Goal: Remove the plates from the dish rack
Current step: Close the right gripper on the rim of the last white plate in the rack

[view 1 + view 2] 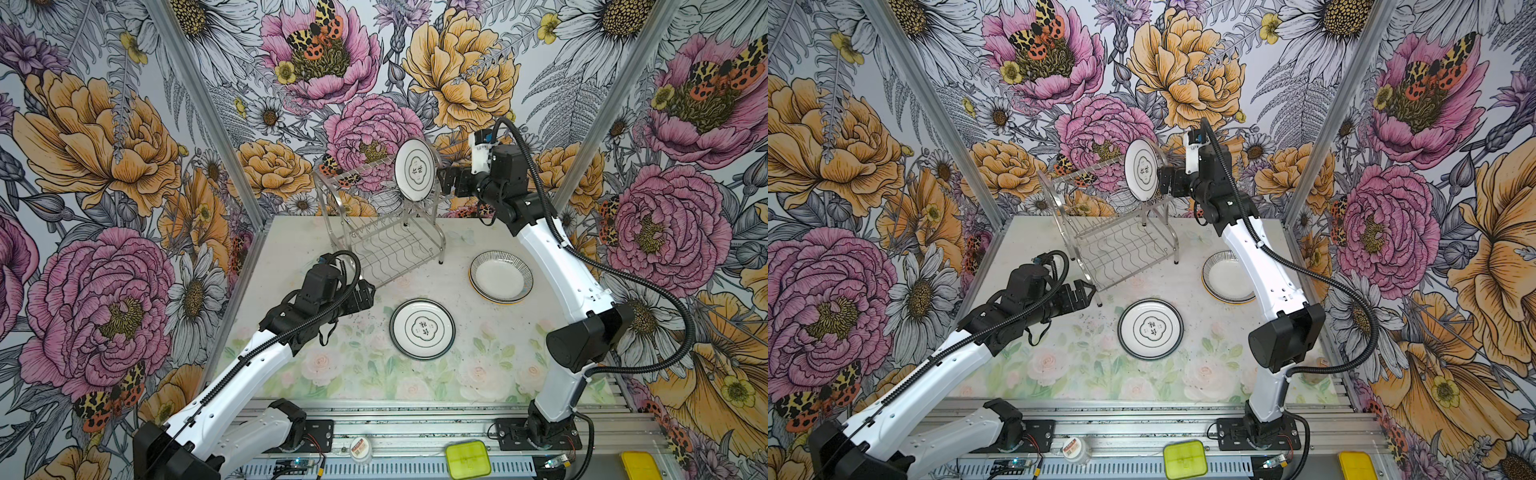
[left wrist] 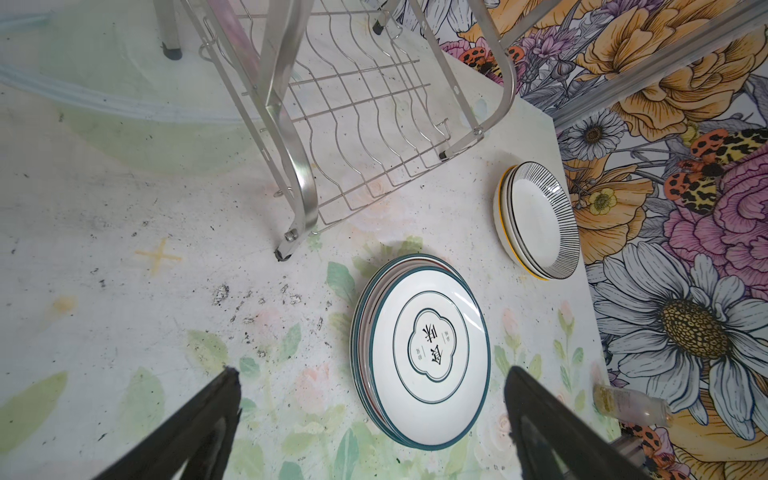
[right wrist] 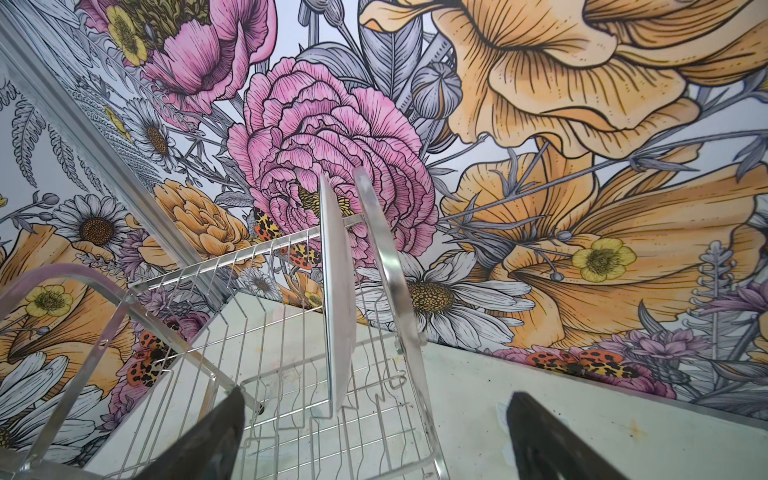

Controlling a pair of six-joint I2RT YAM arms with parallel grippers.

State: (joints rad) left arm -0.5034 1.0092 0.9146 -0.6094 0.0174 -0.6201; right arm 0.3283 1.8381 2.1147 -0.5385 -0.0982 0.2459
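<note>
- One plate (image 1: 415, 169), white with a cloud emblem, stands on edge in the upper tier of the dish rack (image 1: 386, 245), at the end nearest the right arm, just beside the arched end loop. No other plate shows in the rack.
- Unloaded plates lie in two stacks on the bench (image 1: 332, 374): an emblem-topped stack (image 1: 422, 329) in front of the rack, and a striped-rim stack (image 1: 501, 276) near the rack's right foot.
- The right gripper (image 1: 448, 179) is level with the racked plate and close to its right, jaws wide apart and empty. The right wrist view shows the plate edge-on ahead of the fingers, not yet enclosed.
- The left gripper (image 1: 1084, 292) is low over the bench by the rack's front corner, jaws apart and empty.
- Judgement: the approach to the last plate is in hand, and the task is near completion.
- The next move calls for advancing until the rim sits between the fingers, closing, then lifting clear of the slot wires and end loop.
</note>
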